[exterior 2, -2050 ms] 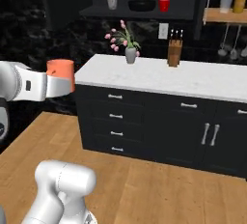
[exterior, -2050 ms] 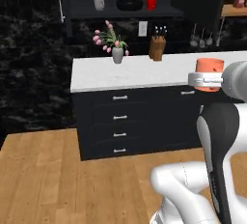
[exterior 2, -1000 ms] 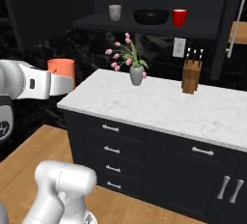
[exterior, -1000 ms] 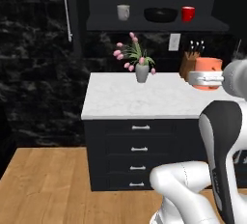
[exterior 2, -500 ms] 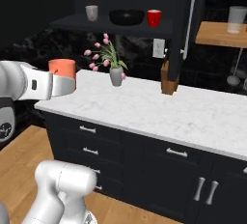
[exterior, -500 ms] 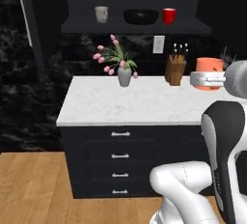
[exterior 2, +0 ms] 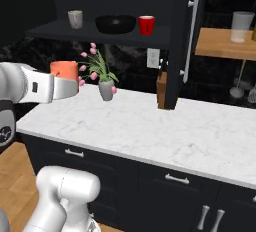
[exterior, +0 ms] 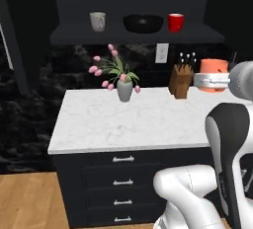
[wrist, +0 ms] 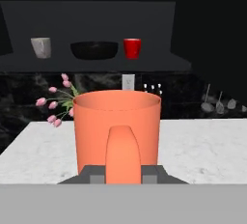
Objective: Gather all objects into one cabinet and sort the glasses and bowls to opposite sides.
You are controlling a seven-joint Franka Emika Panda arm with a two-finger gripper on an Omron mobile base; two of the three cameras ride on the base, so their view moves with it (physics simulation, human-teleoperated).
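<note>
Arm level, tool (wrist: pixel 123 175) gripping upright orange mug (wrist: pixel 117 126).

a matt, smooth finish is seen on the orange handled mug (wrist: pixel 117 129). the wide black bowl (exterior: pixel 143 23) is rendered glossy, the bright red mug (exterior: pixel 175 22) smooth and plain. the white countertop (exterior 2: pixel 150 131) is given a polished, grey-veined marble look. a brushed metal sheen is shown on the long silver bar handle (exterior 2: pixel 190 32). the brown knife block (exterior: pixel 180 80) and floor (exterior: pixel 24 201) appear wooden.
</note>
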